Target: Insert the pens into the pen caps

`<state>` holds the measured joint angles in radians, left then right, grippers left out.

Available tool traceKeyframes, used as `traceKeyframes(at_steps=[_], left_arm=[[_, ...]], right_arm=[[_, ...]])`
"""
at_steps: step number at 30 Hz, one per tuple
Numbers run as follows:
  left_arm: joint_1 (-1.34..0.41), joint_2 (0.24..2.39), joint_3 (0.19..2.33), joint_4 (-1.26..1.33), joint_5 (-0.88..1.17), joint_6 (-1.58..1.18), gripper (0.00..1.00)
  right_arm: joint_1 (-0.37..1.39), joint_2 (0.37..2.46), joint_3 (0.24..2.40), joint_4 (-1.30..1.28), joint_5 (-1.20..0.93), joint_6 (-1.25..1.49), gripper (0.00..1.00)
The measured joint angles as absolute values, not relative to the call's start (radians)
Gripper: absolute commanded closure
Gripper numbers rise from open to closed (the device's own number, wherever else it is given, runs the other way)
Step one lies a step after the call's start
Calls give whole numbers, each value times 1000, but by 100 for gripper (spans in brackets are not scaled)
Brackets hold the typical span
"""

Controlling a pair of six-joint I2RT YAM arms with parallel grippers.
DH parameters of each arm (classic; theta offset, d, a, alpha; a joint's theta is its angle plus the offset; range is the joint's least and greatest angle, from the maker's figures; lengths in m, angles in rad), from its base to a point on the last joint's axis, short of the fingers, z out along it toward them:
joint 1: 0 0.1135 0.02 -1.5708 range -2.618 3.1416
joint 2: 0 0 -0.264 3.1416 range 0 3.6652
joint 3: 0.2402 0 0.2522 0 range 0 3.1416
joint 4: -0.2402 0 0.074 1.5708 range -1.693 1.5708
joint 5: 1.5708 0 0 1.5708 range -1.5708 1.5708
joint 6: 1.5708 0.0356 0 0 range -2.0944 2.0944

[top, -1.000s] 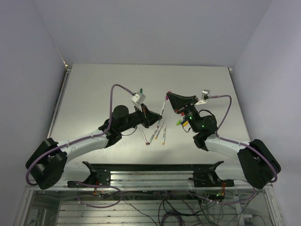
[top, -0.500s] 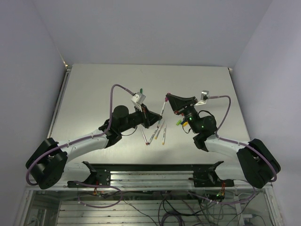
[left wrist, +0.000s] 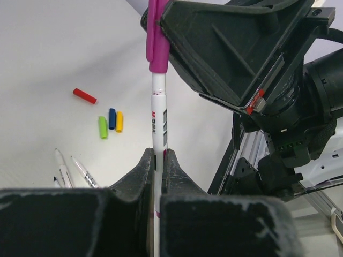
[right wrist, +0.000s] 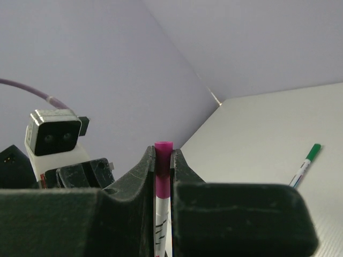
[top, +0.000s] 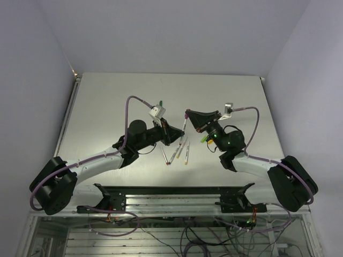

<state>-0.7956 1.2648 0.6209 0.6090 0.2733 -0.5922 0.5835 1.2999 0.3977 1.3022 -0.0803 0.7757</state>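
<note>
Right now the mating step looks to be in hand: the left gripper [left wrist: 157, 158] is clamped tight on the white barrel of a pen [left wrist: 158, 118], holding it above the table, and the right gripper [right wrist: 162, 155] is pinched just as tight on the magenta cap [left wrist: 157, 37], which sits over the pen's tip at the 12 o'clock end of the barrel. Whether the cap is fully home I cannot tell. The next move probably calls for a straight push along the pen's own line, both grips firm, before one claw lets go. In the left wrist view, at about 9 o'clock from the barrel, the red cap [left wrist: 85, 96], green cap [left wrist: 102, 127], blue cap [left wrist: 112, 118] and yellow cap [left wrist: 119, 121] lie uncapped on the surface, with loose pens [left wrist: 62, 168] at 7 o'clock. From above, those pens lie at 6 o'clock of the held one. Farther off lies a green-ended pen [right wrist: 304, 165]. The table [top: 107, 101] is pale grey and matte, and plain lilac walls [top: 161, 32] close it in.
</note>
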Motion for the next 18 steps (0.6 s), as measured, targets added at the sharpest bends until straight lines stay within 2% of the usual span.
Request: traceKeyframes(at_steps=[9,18], left_arm=[[-796,1263,610,607,252,-583,93],[-793,1248,606,598,251,-574,93]], right_arm=[[577,1336,427,1251,-222,807,100],[569,1320,442,1200,-269,804,100]])
